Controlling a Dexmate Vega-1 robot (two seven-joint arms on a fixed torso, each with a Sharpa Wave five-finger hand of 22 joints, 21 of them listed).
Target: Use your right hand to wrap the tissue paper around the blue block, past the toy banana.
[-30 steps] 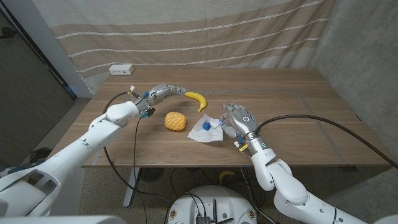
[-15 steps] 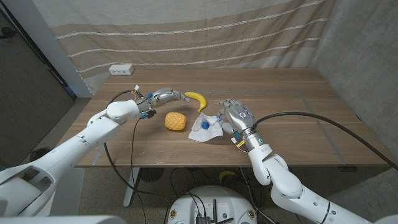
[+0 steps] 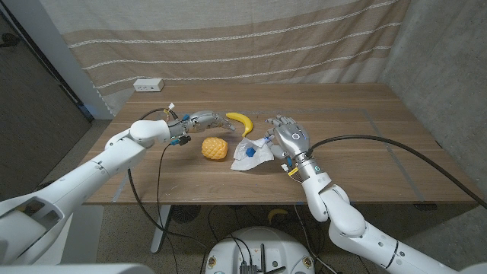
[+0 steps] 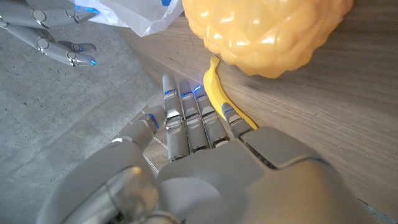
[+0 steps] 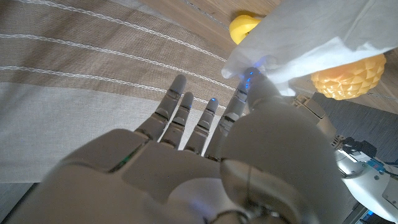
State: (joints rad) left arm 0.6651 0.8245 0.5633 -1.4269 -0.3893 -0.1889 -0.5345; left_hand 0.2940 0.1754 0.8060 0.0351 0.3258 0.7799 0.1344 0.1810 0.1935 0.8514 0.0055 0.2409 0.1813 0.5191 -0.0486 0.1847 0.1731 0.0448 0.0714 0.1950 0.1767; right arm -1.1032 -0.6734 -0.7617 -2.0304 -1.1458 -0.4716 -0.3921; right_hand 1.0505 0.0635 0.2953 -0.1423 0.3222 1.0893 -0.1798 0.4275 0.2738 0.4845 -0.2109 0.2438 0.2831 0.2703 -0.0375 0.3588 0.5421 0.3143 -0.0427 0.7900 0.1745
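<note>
Right wrist view is showing the right hand (image 5: 205, 155) pinching an edge of the white tissue paper (image 3: 255, 154), other fingers spread; it should be folding this edge gently over the small blue block (image 3: 250, 151), which is sitting on the sheet near the yellow toy banana (image 3: 241, 121). The left hand (image 3: 204, 117), fingers extended, is holding nothing.

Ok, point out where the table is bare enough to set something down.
Bare wood spans the right half beyond the right hand, and the far strip to the right of the power strip, along the curtain. It is crowded mid-table: toy banana, yellow pineapple toy, tissue paper with blue block, left hand.
</note>
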